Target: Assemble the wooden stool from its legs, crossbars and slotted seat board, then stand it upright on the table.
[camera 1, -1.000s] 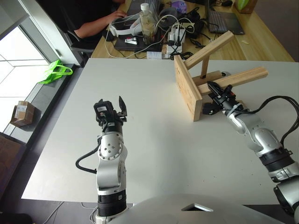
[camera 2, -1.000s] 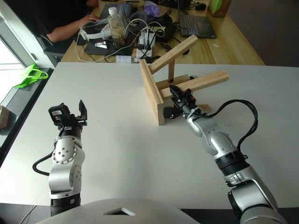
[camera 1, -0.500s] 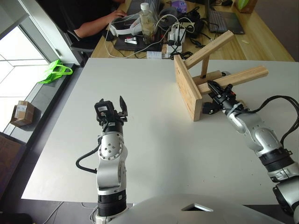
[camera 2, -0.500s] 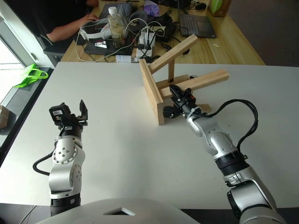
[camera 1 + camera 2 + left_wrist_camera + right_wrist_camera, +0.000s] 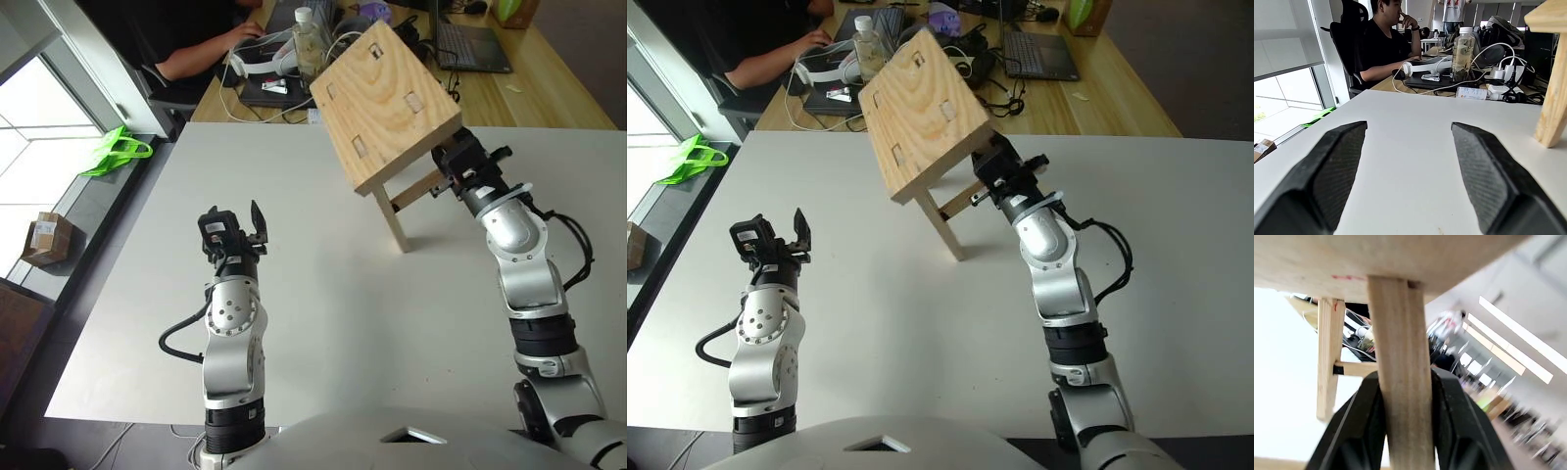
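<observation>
A: Nearest us, left gripper (image 5: 238, 223): released, fingers spread, well apart from the stool (image 5: 387, 98), off to its left.
B: Stool state?
A: Tipped. Planted leg (image 5: 393, 223) has its foot on the table (image 5: 323, 323). Seat board (image 5: 392, 78) slopes up and away from that foot. Right gripper (image 5: 453, 178) sits at the stool's right side, clenched on the gripped leg (image 5: 1403, 382) under the seat.
B: Next?
A: My read: right arm pivots it about the planted foot until the legs' long axis is vertical. The foot may slip.

Pale grained wooden stool (image 5: 387, 93), white table (image 5: 323, 323), black end effector (image 5: 235, 238).
</observation>
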